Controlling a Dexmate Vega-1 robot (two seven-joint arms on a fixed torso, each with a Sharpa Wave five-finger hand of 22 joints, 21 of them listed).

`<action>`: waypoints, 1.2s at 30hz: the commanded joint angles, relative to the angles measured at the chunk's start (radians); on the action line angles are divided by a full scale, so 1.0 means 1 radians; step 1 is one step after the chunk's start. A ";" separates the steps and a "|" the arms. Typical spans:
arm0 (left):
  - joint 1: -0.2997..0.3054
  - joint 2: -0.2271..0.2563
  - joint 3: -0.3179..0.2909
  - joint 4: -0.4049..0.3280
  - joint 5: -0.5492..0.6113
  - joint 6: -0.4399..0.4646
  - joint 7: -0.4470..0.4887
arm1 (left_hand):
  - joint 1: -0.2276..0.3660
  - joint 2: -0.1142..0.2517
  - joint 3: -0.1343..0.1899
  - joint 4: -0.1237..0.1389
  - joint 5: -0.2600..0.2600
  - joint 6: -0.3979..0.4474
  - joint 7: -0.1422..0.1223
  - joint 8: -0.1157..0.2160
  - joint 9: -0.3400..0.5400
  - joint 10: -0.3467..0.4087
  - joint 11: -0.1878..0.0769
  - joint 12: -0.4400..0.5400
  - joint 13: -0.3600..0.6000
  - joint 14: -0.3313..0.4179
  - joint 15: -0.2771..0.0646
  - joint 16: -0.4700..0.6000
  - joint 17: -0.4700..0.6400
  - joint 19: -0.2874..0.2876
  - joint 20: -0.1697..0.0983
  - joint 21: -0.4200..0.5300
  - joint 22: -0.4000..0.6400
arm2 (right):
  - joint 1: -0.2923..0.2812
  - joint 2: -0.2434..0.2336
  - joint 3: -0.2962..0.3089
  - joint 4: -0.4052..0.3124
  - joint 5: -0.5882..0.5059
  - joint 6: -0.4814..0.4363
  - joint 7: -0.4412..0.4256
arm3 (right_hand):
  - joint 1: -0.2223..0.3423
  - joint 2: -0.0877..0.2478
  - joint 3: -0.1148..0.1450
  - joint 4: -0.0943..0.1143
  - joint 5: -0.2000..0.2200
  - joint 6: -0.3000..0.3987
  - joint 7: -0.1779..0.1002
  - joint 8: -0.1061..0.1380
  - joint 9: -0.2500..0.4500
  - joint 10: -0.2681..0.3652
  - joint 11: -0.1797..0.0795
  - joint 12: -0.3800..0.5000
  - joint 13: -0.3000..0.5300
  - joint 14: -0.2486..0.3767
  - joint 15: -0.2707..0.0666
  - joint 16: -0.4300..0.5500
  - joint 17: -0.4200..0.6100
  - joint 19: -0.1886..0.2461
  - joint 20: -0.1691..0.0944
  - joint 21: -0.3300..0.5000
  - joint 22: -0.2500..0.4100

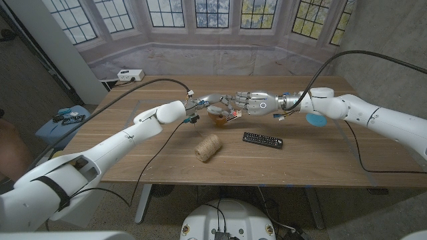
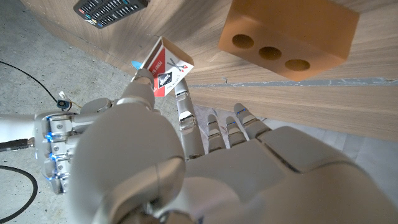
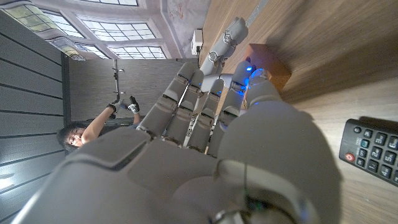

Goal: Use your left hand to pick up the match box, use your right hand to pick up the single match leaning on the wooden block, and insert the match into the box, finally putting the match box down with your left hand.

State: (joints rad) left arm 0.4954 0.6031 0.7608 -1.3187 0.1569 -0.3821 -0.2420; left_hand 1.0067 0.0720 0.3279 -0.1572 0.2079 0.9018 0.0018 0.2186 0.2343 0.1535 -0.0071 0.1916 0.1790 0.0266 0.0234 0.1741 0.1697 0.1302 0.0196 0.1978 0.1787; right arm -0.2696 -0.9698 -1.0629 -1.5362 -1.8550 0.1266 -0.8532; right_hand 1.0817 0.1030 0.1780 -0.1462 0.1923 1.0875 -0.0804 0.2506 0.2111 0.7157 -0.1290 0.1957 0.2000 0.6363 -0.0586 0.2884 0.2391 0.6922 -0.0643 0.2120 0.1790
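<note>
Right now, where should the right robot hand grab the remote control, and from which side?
Probably mid-body, across its narrow width, coming straight down. The remote control lies flat on the table, buttons up, with its long axis roughly left to right. Its long edges therefore face near and far: thumb on one, fingers on the other. The right robot hand is just beyond it.
</note>
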 commanded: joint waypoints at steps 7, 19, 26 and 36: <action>0.001 0.000 0.000 0.003 -0.001 -0.004 0.002 | -0.007 0.004 -0.004 0.003 -0.002 0.001 0.003 0.002 0.002 0.001 0.000 0.005 0.002 -0.006 0.000 0.005 0.002 -0.001 -0.001 0.005 0.003 | -0.017 0.002 0.007 -0.011 0.011 -0.018 0.007 | 0.002 0.011 0.000 0.002 0.007 -0.003 -0.002 0.001 0.005 0.001 -0.001 0.001 0.003 0.000 -0.161 0.000 0.006 -0.005 -0.097 0.003 0.002; 0.004 0.001 -0.002 -0.004 0.001 -0.001 0.005 | -0.008 0.005 -0.004 0.003 -0.002 0.000 0.004 0.002 0.002 0.002 0.002 0.005 0.002 -0.006 0.000 0.005 0.002 -0.002 -0.001 0.005 0.003 | -0.040 0.002 0.018 -0.024 0.026 -0.031 0.017 | 0.002 0.012 0.000 0.001 0.007 -0.002 -0.001 0.002 0.005 0.001 -0.002 0.001 0.003 0.000 -0.161 -0.001 0.006 -0.004 -0.096 0.003 0.002; 0.004 0.000 -0.001 0.000 0.000 -0.004 0.006 | -0.008 0.005 -0.004 0.003 -0.002 0.001 0.003 0.002 0.002 0.001 -0.001 0.005 0.002 -0.007 0.000 0.005 0.002 -0.002 -0.001 0.005 0.003 | -0.043 0.012 0.019 -0.020 0.032 -0.032 0.017 | 0.002 0.012 -0.001 0.002 0.007 -0.001 0.000 0.002 0.005 0.003 0.000 0.002 0.003 0.001 -0.160 -0.001 0.006 -0.003 -0.096 0.004 0.002; 0.000 -0.004 -0.001 0.015 -0.004 -0.012 0.007 | -0.008 0.006 -0.004 0.003 -0.002 0.000 0.002 0.002 0.002 0.001 0.000 0.005 0.002 -0.006 0.000 0.005 0.001 -0.003 0.000 0.005 0.003 | -0.051 0.030 0.016 -0.011 0.046 -0.044 0.022 | 0.003 0.012 -0.001 0.000 0.007 0.000 -0.002 0.002 0.005 0.003 0.000 0.002 0.003 0.001 -0.162 -0.002 0.007 -0.003 -0.095 0.004 0.002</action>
State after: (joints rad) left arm 0.4977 0.6025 0.7605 -1.3176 0.1569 -0.3856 -0.2370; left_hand 1.0025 0.0763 0.3280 -0.1571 0.2079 0.9018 0.0018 0.2186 0.2348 0.1535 -0.0071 0.1916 0.1790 0.0267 0.0234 0.1742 0.1697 0.1303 0.0196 0.1978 0.1787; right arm -0.3107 -0.9562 -1.0464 -1.5547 -1.8236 0.0932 -0.8351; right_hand 1.0817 0.1031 0.1780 -0.1462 0.1923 1.0876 -0.0803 0.2506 0.2111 0.7157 -0.1290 0.1957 0.2000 0.6363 -0.0586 0.2885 0.2441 0.6922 -0.0643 0.2120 0.1790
